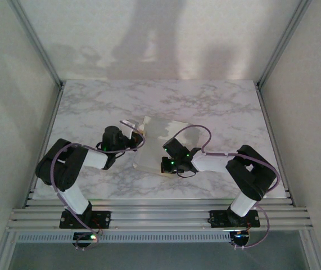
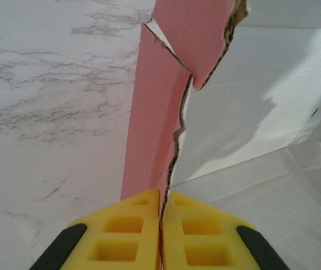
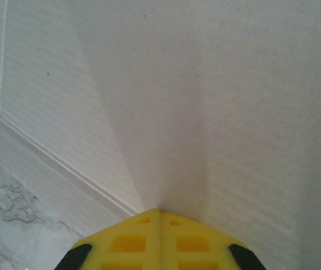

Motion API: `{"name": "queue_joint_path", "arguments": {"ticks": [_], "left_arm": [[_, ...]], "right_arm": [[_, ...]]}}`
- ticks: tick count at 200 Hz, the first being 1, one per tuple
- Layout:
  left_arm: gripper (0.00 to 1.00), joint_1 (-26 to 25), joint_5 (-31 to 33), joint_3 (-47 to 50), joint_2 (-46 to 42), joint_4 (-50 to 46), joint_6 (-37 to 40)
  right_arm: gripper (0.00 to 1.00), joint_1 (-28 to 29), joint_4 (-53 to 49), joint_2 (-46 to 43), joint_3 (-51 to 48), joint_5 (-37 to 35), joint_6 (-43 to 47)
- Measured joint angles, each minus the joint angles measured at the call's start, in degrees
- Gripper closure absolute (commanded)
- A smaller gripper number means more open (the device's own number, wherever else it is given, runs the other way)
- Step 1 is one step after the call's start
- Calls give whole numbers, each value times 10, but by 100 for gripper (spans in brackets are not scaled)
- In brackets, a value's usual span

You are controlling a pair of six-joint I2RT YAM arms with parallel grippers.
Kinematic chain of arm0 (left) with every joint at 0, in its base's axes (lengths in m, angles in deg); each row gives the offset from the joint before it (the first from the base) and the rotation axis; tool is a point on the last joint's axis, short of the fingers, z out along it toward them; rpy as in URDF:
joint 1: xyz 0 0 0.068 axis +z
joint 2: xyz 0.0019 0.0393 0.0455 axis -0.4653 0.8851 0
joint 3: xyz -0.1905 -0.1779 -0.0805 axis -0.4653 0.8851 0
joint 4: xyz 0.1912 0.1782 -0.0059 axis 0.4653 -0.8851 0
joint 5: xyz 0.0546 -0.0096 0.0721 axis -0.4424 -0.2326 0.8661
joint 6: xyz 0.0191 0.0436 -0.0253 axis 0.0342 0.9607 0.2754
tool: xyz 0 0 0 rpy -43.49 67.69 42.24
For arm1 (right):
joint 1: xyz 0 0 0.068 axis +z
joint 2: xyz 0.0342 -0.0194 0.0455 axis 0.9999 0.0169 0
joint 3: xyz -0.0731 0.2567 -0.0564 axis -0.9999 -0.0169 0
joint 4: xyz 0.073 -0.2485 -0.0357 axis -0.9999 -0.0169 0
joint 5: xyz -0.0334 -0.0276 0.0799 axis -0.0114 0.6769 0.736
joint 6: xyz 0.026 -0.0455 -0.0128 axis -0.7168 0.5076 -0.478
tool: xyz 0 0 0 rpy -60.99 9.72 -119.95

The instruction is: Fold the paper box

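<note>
Paper box (image 1: 161,136) lies mostly flat, off-white side up, mid table (image 1: 233,107), between the two arms. L gripper (image 2: 161,196) is pinched shut on the thin edge of a side flap (image 2: 152,124). The flap's pink face is showing and it's lifted approx. upright off the sheet. A 2nd pink tab overlaps it at the top, edges look ragged. R gripper (image 3: 160,212) has jaws together w/ nothing between them, tips down against the off-white base panel (image 3: 216,101) near a crease, prob. acting as a hold-down. Step in hand, my read: raising the left side wall while the base is pinned. Early in the fold, most flaps not yet up. Next move prob. needs L to carry the flap over along its crease w/o tearing or dragging the sheet, and R to press so the base doesn't slide. Risk: thin card buckles at the pinch pt, or flap springs back on release.
</note>
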Motion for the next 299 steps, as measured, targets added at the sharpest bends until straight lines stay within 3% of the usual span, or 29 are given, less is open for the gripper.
{"name": "queue_joint_path", "arguments": {"ticks": [185,299], "left_arm": [[88,1,9,32,19,66,-39],[88,-14,14,37,33,93,-41]], "right_arm": [[96,56,-2,21,29,-25,-14],[95,58,-26,23,40,-29,-9]]}}
